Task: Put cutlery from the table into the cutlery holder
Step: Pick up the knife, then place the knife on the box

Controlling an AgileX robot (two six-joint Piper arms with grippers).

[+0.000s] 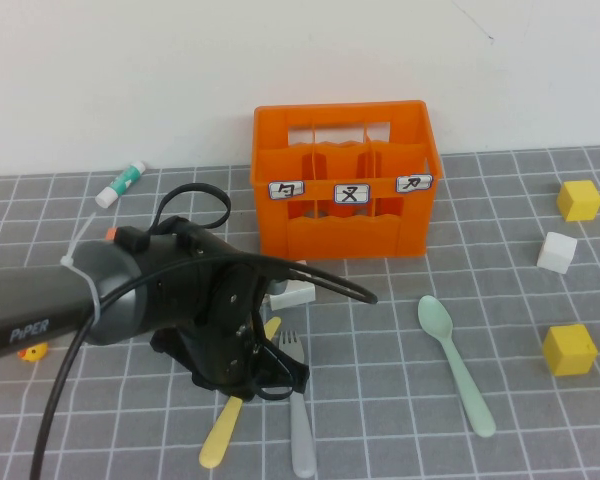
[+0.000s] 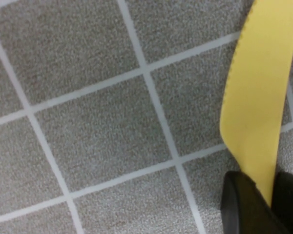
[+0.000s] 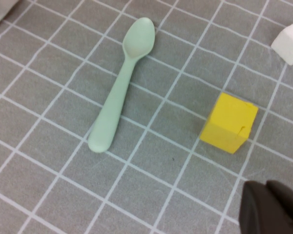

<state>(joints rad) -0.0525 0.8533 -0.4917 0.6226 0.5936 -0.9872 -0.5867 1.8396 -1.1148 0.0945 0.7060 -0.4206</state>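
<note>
The pale yellow knife [image 1: 221, 436] lies on the grey grid table [image 1: 400, 440] at the front, partly hidden under my left arm. My left gripper [image 1: 248, 372] is down over its middle. In the left wrist view the black fingers [image 2: 241, 204] are shut on the knife [image 2: 261, 97]; I cannot tell whether it is lifted. The grey fork [image 1: 299, 415] lies just right of the knife. The mint-green spoon [image 1: 456, 366] lies further right and shows in the right wrist view [image 3: 121, 90]. The orange cutlery holder [image 1: 345, 225] stands behind. My right gripper [image 3: 269, 207] is shut and empty above the table near a yellow cube [image 3: 229, 123].
A white-and-green tube [image 1: 120, 184] lies at the back left. A white block [image 1: 293, 294] sits in front of the holder. Two yellow cubes [image 1: 578, 200] [image 1: 568, 350] and a white cube [image 1: 557, 251] stand on the right. A small yellow object [image 1: 32, 352] peeks out beside my left arm.
</note>
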